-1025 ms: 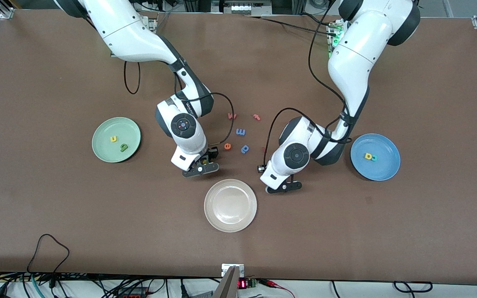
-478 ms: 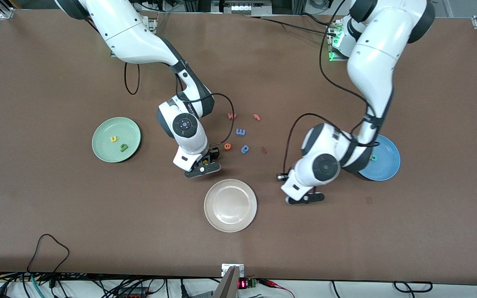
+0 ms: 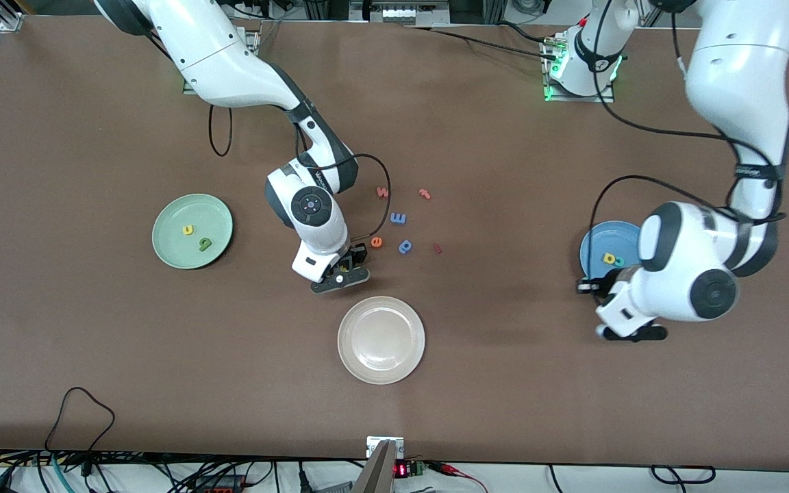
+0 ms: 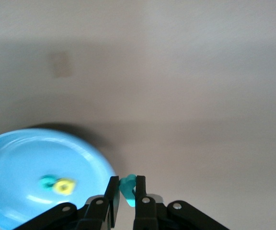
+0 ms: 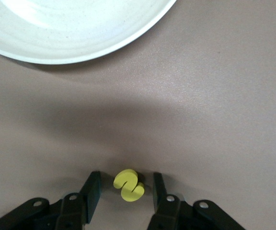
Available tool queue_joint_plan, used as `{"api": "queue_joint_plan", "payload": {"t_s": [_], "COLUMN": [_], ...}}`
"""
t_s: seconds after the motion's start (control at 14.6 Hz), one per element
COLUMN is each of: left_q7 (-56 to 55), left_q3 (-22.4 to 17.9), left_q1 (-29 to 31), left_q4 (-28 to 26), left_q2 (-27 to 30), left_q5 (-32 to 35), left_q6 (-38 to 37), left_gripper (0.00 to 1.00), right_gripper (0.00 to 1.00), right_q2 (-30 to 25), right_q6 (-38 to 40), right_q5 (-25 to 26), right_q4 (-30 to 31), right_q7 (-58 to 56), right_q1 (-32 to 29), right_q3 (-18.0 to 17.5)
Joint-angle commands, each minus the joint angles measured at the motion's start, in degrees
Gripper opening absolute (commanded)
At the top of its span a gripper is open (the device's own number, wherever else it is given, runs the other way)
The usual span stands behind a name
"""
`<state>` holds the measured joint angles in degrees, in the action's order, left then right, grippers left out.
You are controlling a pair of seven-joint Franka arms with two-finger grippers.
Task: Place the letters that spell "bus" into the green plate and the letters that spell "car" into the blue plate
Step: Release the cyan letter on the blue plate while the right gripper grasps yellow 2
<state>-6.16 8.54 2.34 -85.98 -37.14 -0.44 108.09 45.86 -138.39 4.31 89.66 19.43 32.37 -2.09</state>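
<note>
Left arm pose: it comes from its base at the top of the front view, bends sharply at the elbow and turns its wrist down over the tabletop [image 3: 93, 356] just beside the blue plate [image 3: 596, 239], on the side nearer the front camera.
Left claw [image 4: 127, 191]: its fingers are pressed together on a teal letter [image 4: 127, 190], which sticks out between the tips; the letter's shape is too blurred to read.
Right arm pose: it reaches down from its base in a long slope, wrist pointing straight down, low over the tabletop between the loose letters and the cream-white plate [image 3: 381, 339].
Right claw [image 5: 126, 188]: its fingers stand partly apart, one on each side of the yellow s [image 5: 129, 185], neither touching it; the s lies flat on the tabletop, its long axis slanted across the gap between the fingers.
Blue plate contents: a yellow letter [image 3: 609, 258] and a teal letter [image 3: 618, 261] lie touching each other.
Green plate [image 3: 192, 231]: at the right arm's end of the tabletop; it holds a yellow u [image 3: 188, 230] and a dark green b [image 3: 205, 244], lying flat and a little apart.
Loose letters: an orange e [image 3: 377, 242], a blue p [image 3: 405, 245] and a blue m [image 3: 398, 218] lie near the right claw, farther from the front camera than it; pink-red letters [image 3: 383, 192] lie farther still.
</note>
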Motion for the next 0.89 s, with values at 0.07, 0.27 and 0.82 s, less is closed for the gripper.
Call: {"api": "queue_joint_plan", "payload": {"t_s": [0.07,0.27,0.82], "left_q7": [2.46,5.97,6.68], "left_q3": [0.78,0.86,0.69], "left_q1": [3.45,6.44,11.89], "left_q4": [-21.48,-24.49,-25.38], "left_q2": [11.47,12.01,10.34], "left_q5": [5.27,5.36,5.36], "left_q6": [12.83,13.81,15.57], "left_gripper": [0.13,0.13,0.29], "right_gripper": [0.51,0.51,0.49], "right_q2": [1.16,1.25,1.25], "right_q6": [-0.39,-1.88,-2.50], "right_q5": [0.61,0.61,0.79], "right_q4": [-1.42,-1.42,-1.33], "right_q7": [-0.27,0.08,-0.18], "right_q1": [0.42,0.42,0.33], "right_q3": [0.34,0.42,0.78]}}
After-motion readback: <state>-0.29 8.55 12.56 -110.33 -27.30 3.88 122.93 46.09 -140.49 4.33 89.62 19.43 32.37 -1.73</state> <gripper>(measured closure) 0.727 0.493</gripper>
